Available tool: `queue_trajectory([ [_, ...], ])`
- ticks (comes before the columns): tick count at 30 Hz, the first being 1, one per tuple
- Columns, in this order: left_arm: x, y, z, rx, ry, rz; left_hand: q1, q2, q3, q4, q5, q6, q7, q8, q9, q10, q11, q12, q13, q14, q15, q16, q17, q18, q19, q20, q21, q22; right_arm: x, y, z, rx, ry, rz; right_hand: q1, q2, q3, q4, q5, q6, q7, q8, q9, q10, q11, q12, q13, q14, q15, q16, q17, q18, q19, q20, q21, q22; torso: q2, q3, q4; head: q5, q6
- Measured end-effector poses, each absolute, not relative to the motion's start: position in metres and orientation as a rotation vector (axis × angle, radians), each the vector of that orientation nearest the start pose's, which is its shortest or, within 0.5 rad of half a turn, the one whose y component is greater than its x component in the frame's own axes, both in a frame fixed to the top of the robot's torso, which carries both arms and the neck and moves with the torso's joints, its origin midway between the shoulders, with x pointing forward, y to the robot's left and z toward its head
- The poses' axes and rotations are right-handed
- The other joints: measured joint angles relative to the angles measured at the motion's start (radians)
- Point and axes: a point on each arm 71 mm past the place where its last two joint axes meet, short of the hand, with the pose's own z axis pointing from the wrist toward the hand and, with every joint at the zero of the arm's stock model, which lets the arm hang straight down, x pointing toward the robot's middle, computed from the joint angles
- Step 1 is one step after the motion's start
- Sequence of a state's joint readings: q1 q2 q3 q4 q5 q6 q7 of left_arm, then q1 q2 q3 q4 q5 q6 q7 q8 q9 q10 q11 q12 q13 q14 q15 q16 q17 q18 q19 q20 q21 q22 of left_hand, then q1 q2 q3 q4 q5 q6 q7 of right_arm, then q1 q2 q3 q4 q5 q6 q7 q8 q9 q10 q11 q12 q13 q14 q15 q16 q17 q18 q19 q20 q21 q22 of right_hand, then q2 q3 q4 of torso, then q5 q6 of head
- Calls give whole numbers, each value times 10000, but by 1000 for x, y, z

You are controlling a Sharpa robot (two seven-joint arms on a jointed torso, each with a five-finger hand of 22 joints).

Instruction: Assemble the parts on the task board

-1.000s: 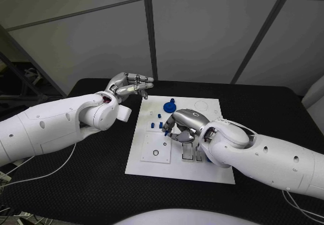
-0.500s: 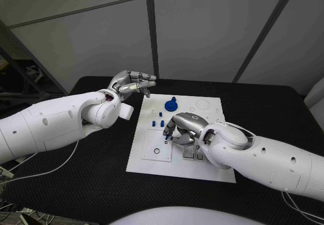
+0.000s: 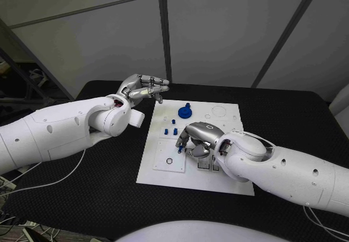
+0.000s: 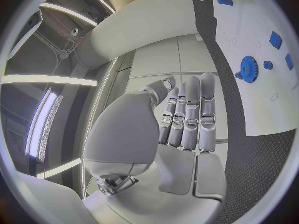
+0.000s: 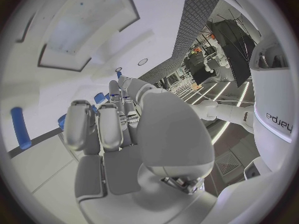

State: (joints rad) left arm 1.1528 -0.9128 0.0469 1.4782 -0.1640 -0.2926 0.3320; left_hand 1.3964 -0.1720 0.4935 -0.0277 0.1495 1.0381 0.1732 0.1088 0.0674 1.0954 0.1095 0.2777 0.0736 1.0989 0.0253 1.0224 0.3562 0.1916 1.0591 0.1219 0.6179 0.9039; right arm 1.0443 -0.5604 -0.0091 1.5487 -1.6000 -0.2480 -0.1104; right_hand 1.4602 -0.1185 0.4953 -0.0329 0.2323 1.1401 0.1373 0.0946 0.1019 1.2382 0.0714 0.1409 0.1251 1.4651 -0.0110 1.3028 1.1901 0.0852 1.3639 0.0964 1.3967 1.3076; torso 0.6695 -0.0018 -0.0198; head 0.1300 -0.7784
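Note:
The white task board (image 3: pixel 225 179) lies mid-table. My right hand (image 3: pixel 197 137) hovers over its middle with fingers curled, pinching a small blue peg (image 3: pixel 179 146) that points down at the board. The right wrist view has that peg (image 5: pixel 20 127) beside the fingers (image 5: pixel 81 127). A blue gear (image 3: pixel 184 110) stands at the board's far end, with a few short blue pegs (image 3: pixel 166 131) just nearer. My left hand (image 3: pixel 146 91) is raised beyond the board's far left corner, fingers curled in, holding nothing. The left wrist view shows the hand (image 4: pixel 187 114) and the gear (image 4: pixel 248 68).
A small raised white plate (image 3: pixel 161 151) with a ring hole sits on the board's left half. Dark slots (image 3: pixel 206 165) lie under my right wrist. Black table (image 3: pixel 95 191) surrounds the board. A cable (image 3: pixel 51 186) trails off the left side.
My right hand has drifted a little toward the near side, carrying the blue peg with it. My left hand has barely shifted.

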Motion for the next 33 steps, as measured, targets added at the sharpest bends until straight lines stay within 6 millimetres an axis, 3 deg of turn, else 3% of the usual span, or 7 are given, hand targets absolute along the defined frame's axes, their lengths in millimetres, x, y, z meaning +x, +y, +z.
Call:
queue_trajectory([
  [29,499,257,-173,-10222,14163,-14230,0,-1,0,0,0,0,0,0,1,0,0,0,0,0,0,0,2,0,0,0,0,0,421,-39,-237,-4833,17354,8883,-92,-12,0,0,32,-24,59,-60,-1,-3,3,-59,28,0,0,0,-37,0,0,0,-1,-1,-3,-4,1,12,-44],
  [33,499,257,-173,-10222,14166,-14231,-1,0,0,0,0,0,0,0,1,0,0,0,0,0,0,0,0,1,0,0,0,1,420,-39,-238,-4938,17351,8819,-322,-133,-99,100,172,-449,267,-241,-28,-454,155,-311,-11,13,105,0,-100,1,-81,81,-9,-25,-3,-4,1,19,-48],
])
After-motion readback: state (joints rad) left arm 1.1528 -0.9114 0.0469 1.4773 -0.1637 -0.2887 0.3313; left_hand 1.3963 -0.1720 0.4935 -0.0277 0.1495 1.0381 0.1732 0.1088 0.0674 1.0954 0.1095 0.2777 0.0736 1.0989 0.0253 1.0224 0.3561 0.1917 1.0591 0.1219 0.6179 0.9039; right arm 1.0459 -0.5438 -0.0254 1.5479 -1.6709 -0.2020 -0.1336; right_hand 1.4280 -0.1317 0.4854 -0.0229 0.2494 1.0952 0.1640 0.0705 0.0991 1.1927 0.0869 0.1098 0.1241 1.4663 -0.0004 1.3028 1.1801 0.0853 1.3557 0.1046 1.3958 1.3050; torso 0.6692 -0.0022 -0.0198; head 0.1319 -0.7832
